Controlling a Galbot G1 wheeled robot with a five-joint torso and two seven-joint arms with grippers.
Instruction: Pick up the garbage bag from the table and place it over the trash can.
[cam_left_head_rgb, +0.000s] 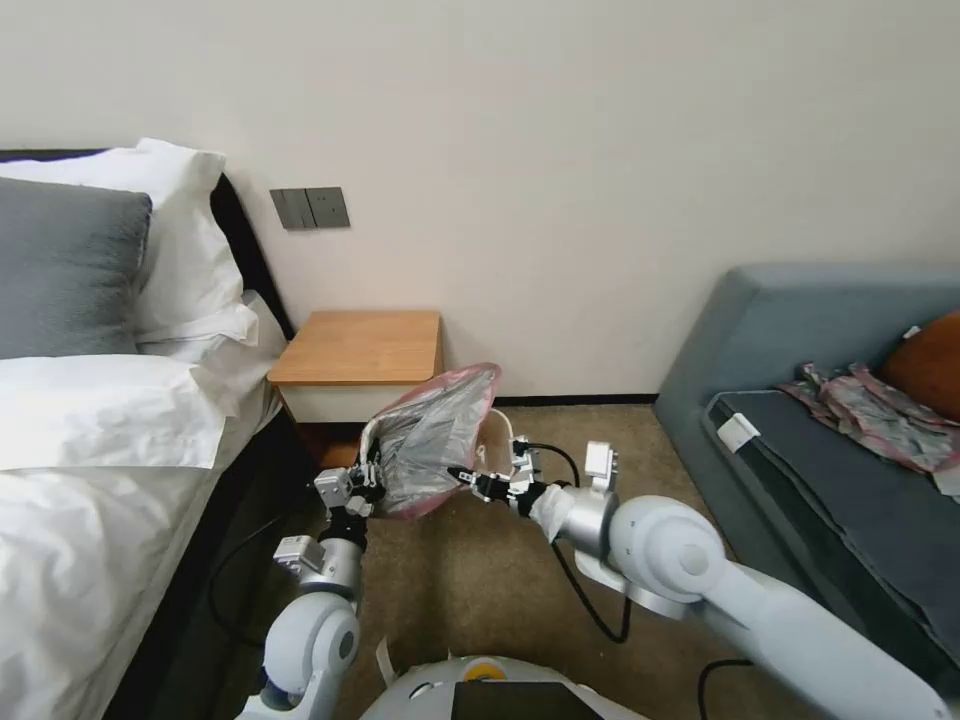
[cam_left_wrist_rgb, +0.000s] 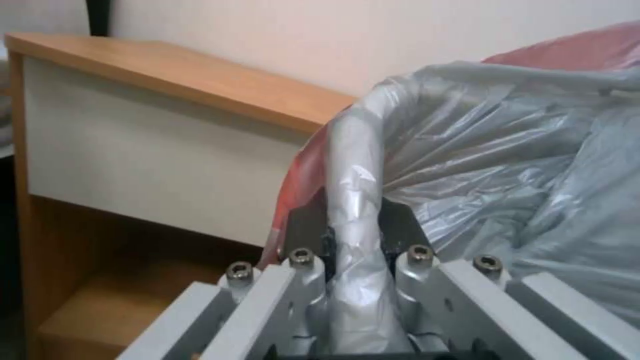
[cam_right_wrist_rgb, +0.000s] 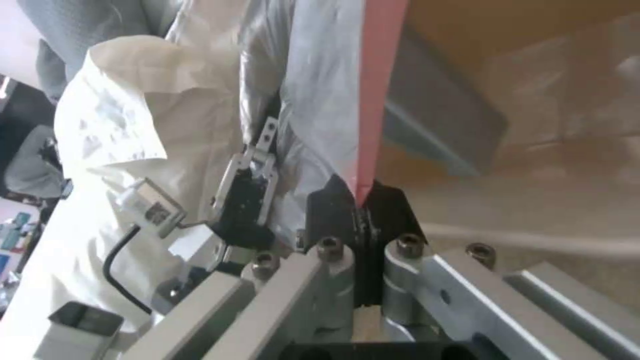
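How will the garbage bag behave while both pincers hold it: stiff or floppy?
Probably floppy: the bag wrinkles and sags between the left pincer and right pincer. Likely light, being thin and translucent. Its film may slip from a loose grip.

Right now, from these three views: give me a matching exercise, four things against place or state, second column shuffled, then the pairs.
Things:
1. garbage bag
2. left gripper
3. right gripper
4. table

States or places:
A. shut on the bag's pink edge
B. against the wall, between the bed and the bag
C. held off the floor between both grippers, mouth spread open
D. shut on the trash can's rim, over the bag's grey film

Pairs: 1-C, 2-D, 3-A, 4-B
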